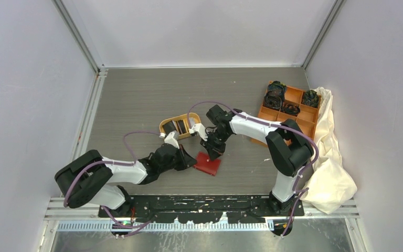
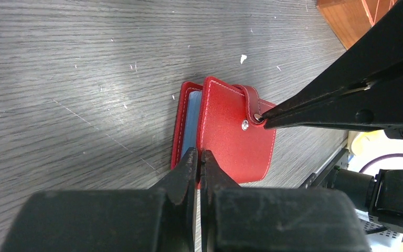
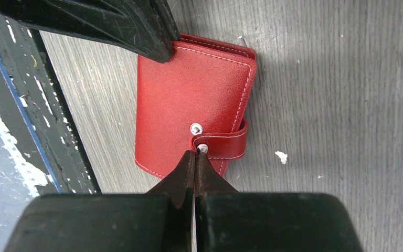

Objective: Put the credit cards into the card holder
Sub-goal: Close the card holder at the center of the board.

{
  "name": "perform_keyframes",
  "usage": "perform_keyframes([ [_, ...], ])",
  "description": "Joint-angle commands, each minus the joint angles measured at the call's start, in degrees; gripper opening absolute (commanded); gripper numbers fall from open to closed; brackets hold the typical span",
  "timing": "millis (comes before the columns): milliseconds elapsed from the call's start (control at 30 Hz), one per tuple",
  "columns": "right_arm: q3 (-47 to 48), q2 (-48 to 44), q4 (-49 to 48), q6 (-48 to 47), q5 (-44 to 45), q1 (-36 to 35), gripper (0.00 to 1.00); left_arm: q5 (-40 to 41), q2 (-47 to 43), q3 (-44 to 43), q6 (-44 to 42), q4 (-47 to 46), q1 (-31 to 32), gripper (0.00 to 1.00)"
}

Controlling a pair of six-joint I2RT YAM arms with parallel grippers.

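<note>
Both claws are closed tight, fingers pressed together with no gap to speak of. Nearest the arm bases, the left claw [image 1: 193, 160] [image 2: 199, 157] lies low over the table [image 1: 136, 100] and its tip bears on the near left corner of the wallet [image 1: 208, 165] [image 2: 236, 136] [image 3: 189, 100]. Whether it pinches the cover's edge or only presses on it I cannot tell. The red wallet lies flat on the grey wood between the two claws, folded over, with a strip of pale blue lining showing along one edge in the left wrist view. The right claw [image 1: 213, 152] [image 3: 195, 155] comes down from the far side and its tip touches the end of the clasp tab [image 2: 251, 100] [image 3: 223, 144], right at the tab's snap (the tab sits just beside the silver stud on the cover, not over it). I cannot tell if any leather is caught between these fingers. Just beyond the wallet, to the left, an orange oval tray [image 1: 161, 126] holds the cards [image 1: 169, 127], dark and standing together inside it. Farther back on the right is an orange box [image 1: 294, 113] of square compartments with black coiled bands [image 1: 274, 97] in several, and a cream cloth [image 1: 330, 157] is heaped beside it against the right wall.
</note>
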State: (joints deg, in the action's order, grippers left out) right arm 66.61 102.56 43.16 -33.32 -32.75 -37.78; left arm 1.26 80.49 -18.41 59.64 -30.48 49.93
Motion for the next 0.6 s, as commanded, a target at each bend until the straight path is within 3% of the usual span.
perform_keyframes([
  [0, -0.8, -3.2, -2.7, -1.4, 5.2, -0.5, 0.01, 1.8, -1.8, 0.8, -0.5, 0.4, 0.2, 0.00],
  [200, -1.9, -5.4, -7.1, 2.9, 6.1, -1.2, 0.01, 1.2, -1.1, 0.8, -0.5, -0.7, 0.2, 0.00],
  [567, -2.3, -5.4, -6.2, 1.0, 7.1, -4.8, 0.01, 0.5, 0.2, 0.6, -0.2, -2.2, 0.2, 0.00],
])
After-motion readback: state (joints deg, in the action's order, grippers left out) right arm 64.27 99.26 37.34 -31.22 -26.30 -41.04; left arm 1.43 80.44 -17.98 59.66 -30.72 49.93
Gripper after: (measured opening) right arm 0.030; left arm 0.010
